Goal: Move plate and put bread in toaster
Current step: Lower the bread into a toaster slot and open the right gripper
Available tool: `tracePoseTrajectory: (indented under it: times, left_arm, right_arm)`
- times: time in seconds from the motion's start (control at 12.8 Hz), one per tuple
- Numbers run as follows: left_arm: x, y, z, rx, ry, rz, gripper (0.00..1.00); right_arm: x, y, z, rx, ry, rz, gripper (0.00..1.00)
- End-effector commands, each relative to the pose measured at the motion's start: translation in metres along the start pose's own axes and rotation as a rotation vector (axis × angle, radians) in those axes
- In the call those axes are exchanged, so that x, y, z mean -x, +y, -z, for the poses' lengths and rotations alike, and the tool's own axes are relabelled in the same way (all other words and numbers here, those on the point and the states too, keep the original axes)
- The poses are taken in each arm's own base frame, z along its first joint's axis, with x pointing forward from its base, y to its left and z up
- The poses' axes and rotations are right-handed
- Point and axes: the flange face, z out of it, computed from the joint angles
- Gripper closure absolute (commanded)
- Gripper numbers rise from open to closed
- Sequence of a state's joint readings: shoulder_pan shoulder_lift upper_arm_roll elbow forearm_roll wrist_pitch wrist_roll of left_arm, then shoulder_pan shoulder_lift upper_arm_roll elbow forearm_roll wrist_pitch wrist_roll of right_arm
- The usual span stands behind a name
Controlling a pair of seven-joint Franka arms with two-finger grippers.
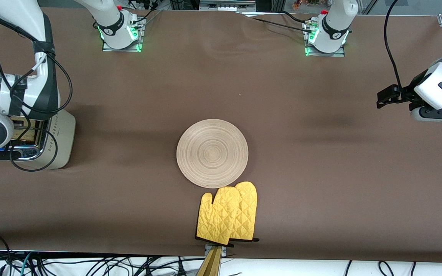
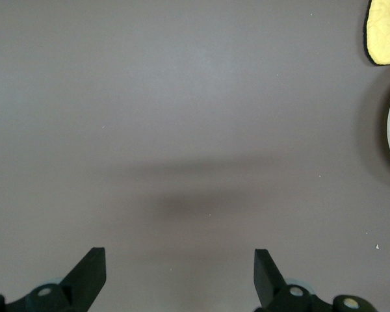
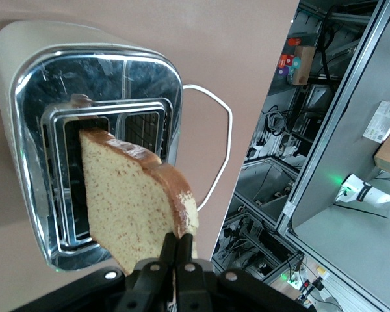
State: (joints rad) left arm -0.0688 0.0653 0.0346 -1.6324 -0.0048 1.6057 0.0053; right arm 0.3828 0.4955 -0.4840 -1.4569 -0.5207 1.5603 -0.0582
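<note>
Two arms: you have the right arm working at the right arm's end of the table, at the left edge of the front view, and the left arm waiting at the right edge of that view.
Right gripper [image 3: 177, 263]: fingers pinched tight on one corner of the bread [image 3: 133, 208], so you hold it by the crust and leave the rest of the slice free to go down into a slot.
Bread: it hangs over the toaster [image 3: 91, 140], its far edge at the mouth of one slot. I judge it not yet seated, since most of the slice shows above the chrome top.
Bread's axis: the slice stands on edge, its flat faces about in line with the slot's long side, and its long axis runs from your fingers down toward the slot. It looks somewhat tilted, so you may need to square it before lowering.
Toaster: it stands upright at mid-left of the front view, mostly hidden under your right arm there, with its white cord [image 3: 214, 140] looping out on the table.
Left gripper [image 2: 180, 276]: fingers spread wide with nothing between them, over bare table [image 2: 182, 97] toward the left arm's end.
Plate [image 1: 212, 153]: bare, at the centre of the front view, well apart from the toaster, which leaves your right arm room.
Mitts [image 1: 228, 213]: two yellow ones lie just below the plate in the front view, nearer the camera, touching or nearly touching its rim.
</note>
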Motion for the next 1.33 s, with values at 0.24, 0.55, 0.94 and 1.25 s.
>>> tracePoseTrajectory:
  times: [0.24, 0.55, 0.94, 1.25]
  left_arm:
    - [-0.004, -0.003, 0.004, 0.018, 0.003, 0.020, 0.00]
    - [-0.004, 0.004, 0.004, 0.017, 0.003, 0.012, 0.00]
    - [-0.004, 0.002, 0.004, 0.013, 0.003, 0.015, 0.00]
    - [-0.003, -0.002, 0.007, 0.011, 0.006, 0.017, 0.00]
  right_arm:
    - [-0.005, -0.013, 0.003, 0.019, -0.001, 0.021, 0.00]
    - [0.019, -0.021, 0.042, -0.160, 0.044, 0.027, 0.00]
    - [0.063, 0.003, 0.108, -0.536, 0.206, 0.017, 0.00]
    - [0.089, 0.025, 0.131, -0.634, 0.222, 0.006, 0.00]
